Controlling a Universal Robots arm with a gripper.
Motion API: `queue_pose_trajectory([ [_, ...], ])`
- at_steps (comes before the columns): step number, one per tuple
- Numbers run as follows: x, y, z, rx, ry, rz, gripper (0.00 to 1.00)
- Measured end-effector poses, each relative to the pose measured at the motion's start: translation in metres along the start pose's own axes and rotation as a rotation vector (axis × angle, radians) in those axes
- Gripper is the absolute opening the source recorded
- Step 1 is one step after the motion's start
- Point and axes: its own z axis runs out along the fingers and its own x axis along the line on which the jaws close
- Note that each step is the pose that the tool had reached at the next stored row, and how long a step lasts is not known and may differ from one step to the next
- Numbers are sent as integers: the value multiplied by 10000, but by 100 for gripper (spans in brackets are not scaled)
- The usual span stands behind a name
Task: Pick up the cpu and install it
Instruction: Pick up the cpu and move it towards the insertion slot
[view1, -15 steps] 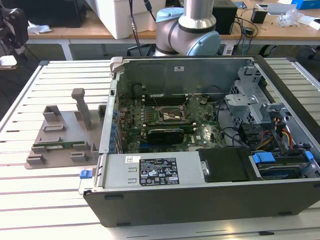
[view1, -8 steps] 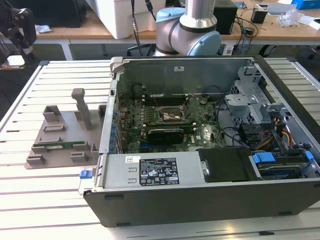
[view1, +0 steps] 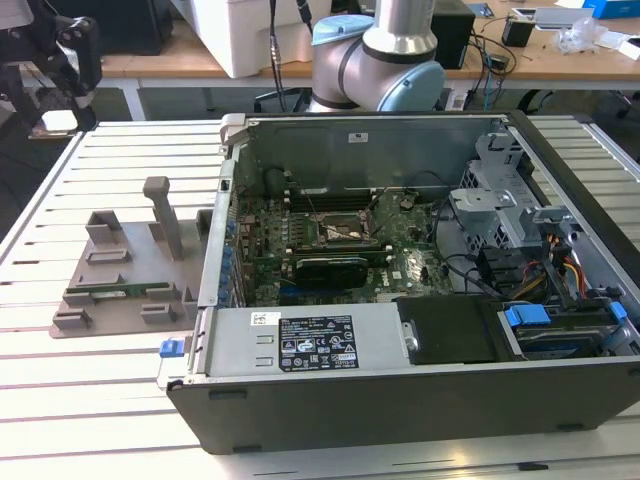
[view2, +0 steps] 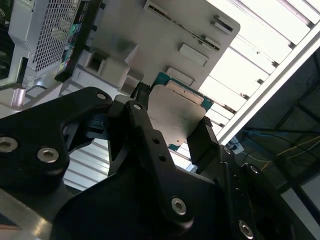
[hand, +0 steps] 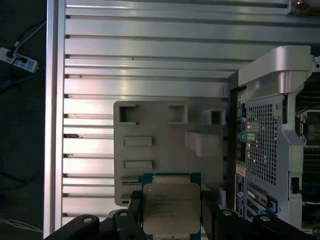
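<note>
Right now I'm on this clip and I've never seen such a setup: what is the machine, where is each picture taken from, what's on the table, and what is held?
The machine is a single robot arm; its grasping part is the end effector. The exterior view comes from a camera off the arm, looking over a slatted metal table. On it sit an open computer case, its motherboard exposed, and beside it a grey parts tray. Both wrist views come from cameras riding on the arm. They show the black fingers closed on the cpu, a flat silver square with a green rim, with the tray behind it.
</note>
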Motion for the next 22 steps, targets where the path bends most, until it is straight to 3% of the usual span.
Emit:
queue_pose_trajectory([
  [4,-206,-1,6,2,2,-1,55],
  [22,-772,48,31,1,32,-1,55],
])
